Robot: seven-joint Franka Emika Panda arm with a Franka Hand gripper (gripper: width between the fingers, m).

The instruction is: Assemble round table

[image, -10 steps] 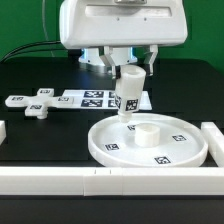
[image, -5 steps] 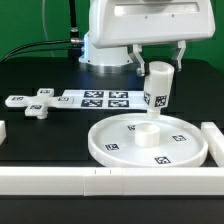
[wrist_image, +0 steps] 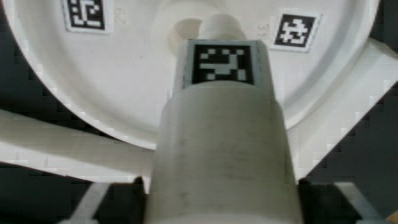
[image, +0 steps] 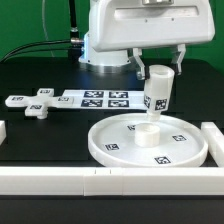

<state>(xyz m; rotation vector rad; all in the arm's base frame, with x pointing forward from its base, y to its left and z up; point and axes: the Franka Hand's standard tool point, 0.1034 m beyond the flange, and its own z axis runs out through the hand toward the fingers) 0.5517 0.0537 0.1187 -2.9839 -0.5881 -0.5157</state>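
The large round rimmed disc (image: 150,142) lies flat at the front of the black table, with a small raised hub (image: 146,128) at its middle. My gripper (image: 158,68) is shut on the short thick cylinder leg (image: 156,90) and holds it upright, slightly tilted, just above the hub and a little toward the exterior view's right. In the wrist view the leg (wrist_image: 222,130) fills the middle between the dark fingers (wrist_image: 103,205), with the disc (wrist_image: 125,80) behind it. The cross-shaped foot (image: 38,104) lies on the table at the exterior view's left.
The marker board (image: 105,98) lies flat behind the disc. Long white bars (image: 100,180) edge the table along the front and at the exterior view's right (image: 212,135). A small white block (image: 3,131) sits at the left edge.
The arm has carried the leg toward the exterior view's right, from over the disc's back left rim to above the hub. In the last half second it has hardly moved.
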